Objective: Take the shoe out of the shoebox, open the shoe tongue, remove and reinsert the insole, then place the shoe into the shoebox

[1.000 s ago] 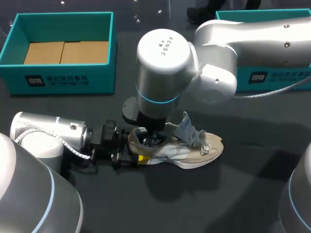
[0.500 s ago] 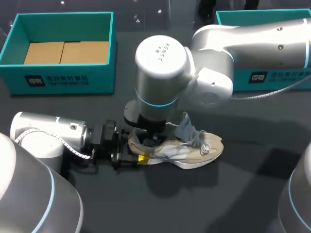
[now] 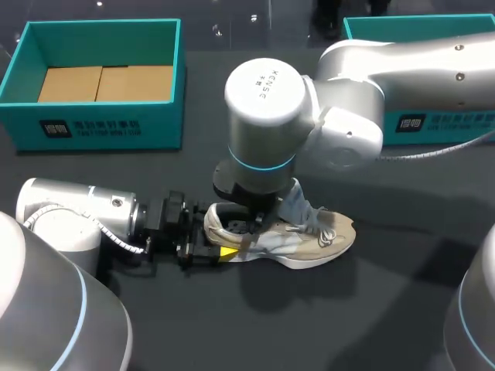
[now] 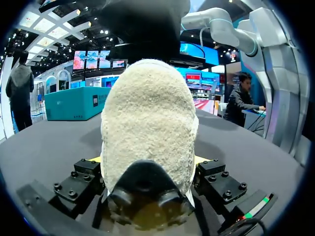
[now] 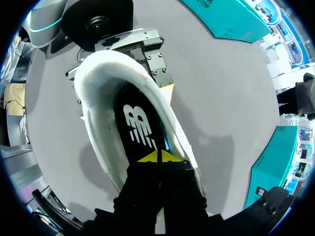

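The right arm had edged slightly right since a second earlier, while the one shoe stayed mid-desk. The left jaws clamped its heel from both sides. The right jaws met tip to tip on the insole. Two shoeboxes sat far left and far right.

Shoe: beige, opening toward the camera.
Insole: black, inside the shoe.
Right gripper: tips pressed together, inside the shoe, on the insole.
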{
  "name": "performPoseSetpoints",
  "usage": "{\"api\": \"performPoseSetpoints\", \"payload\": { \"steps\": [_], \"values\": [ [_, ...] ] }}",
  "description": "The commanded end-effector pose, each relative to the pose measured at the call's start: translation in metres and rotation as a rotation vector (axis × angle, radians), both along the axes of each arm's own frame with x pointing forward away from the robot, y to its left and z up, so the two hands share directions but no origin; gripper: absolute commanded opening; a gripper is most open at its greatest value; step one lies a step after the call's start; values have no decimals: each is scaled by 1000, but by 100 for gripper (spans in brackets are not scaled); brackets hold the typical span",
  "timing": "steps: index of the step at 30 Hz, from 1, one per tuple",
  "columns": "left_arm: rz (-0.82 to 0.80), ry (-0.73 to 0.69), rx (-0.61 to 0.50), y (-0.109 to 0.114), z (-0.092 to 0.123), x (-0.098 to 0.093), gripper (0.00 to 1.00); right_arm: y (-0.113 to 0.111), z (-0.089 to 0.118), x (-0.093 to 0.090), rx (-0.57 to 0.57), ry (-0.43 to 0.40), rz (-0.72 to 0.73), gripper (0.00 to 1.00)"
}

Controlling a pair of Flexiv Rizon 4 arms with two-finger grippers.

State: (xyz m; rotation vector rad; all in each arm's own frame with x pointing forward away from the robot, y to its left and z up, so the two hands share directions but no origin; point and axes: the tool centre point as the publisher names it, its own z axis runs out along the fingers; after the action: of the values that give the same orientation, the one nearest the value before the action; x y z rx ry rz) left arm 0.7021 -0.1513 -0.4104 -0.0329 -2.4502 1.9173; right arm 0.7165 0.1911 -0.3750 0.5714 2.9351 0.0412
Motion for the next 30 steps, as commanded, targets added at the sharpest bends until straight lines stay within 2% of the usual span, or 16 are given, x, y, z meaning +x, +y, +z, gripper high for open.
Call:
{"api": "performPoseSetpoints", "payload": {
  "steps": [1,5,8,12,15,22,30],
  "values": [
    [1,-1,1,0,-1,-1,0,-11,4,-1,3,0,-8,0],
    [1,-1,1,0,-1,-1,0,-17,2,2,-2,8,-21,0],
    [1,-1,1,0,-1,-1,0,-18,2,5,-3,10,-22,4],
    [1,-1,1,0,-1,-1,0,-17,2,8,-3,13,-14,20],
    [1,-1,1,0,-1,-1,0,-17,-1,10,5,27,-7,28],
    [1,-1,1,0,-1,-1,0,-19,-9,12,30,74,21,31],
    [1,-1,1,0,-1,-1,0,-18,-20,14,43,154,66,43]
  ]
}}
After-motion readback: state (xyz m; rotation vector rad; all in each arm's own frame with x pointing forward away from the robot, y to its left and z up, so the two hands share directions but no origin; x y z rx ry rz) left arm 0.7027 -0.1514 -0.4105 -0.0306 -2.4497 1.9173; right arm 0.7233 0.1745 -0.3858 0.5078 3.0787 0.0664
